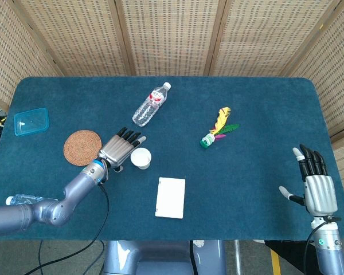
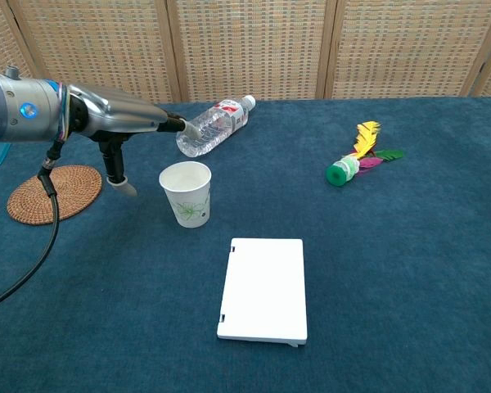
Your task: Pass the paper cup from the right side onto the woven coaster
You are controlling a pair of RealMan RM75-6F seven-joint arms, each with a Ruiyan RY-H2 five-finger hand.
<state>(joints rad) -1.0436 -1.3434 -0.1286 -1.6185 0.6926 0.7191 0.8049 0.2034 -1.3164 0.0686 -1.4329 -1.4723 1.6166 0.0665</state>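
Observation:
A white paper cup (image 1: 141, 158) (image 2: 186, 193) with a green print stands upright near the table's middle. My left hand (image 1: 119, 149) (image 2: 123, 124) is open just left of the cup, fingers stretched past its rim and thumb hanging down beside its wall, apart from it. The round woven coaster (image 1: 82, 147) (image 2: 54, 192) lies bare on the cloth to the left of that hand. My right hand (image 1: 317, 187) is open over the table's right front corner, far from the cup, and shows only in the head view.
A clear plastic bottle (image 1: 150, 104) (image 2: 212, 126) lies behind the cup. A white flat box (image 1: 171, 197) (image 2: 263, 288) lies in front of it. A feathered shuttlecock (image 1: 217, 129) (image 2: 358, 157) lies to the right. A blue lid (image 1: 31, 121) sits far left, a second bottle (image 1: 24, 200) at the left front.

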